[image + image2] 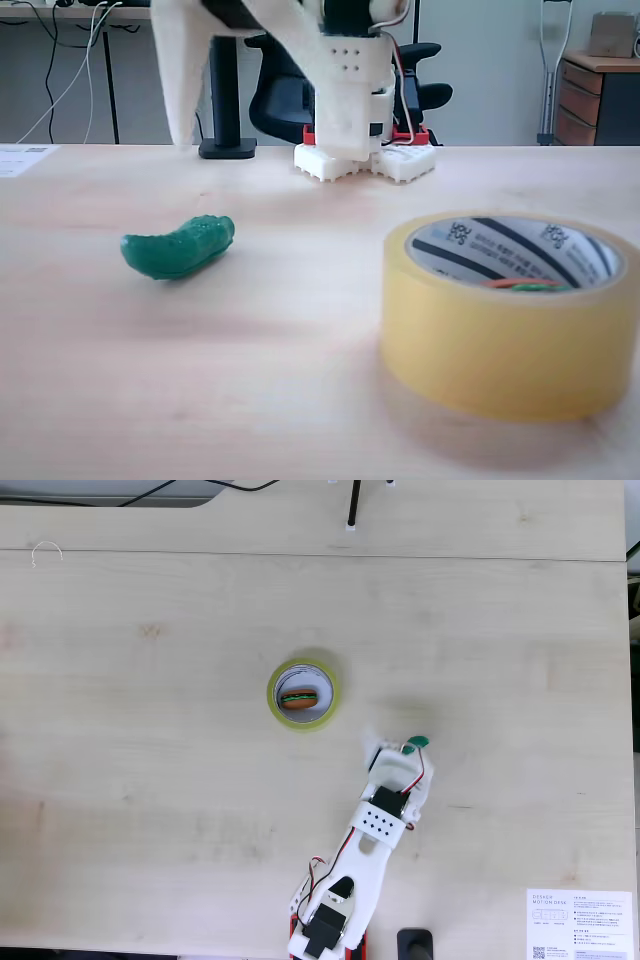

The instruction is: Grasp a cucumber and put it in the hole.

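Cucumber (180, 247) dark green; tape roll (505, 345) yellowish-tan; core white, black-striped.

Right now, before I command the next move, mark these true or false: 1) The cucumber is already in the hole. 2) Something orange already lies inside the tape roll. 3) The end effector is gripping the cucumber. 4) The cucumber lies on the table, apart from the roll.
1) False. The cucumber lies on the table, outside the hole.
2) True. An orange piece with a green bit lies inside the tape roll.
3) False. In the low fixed view nothing holds the cucumber; the end effector sits above it, jaw state unclear.
4) True.
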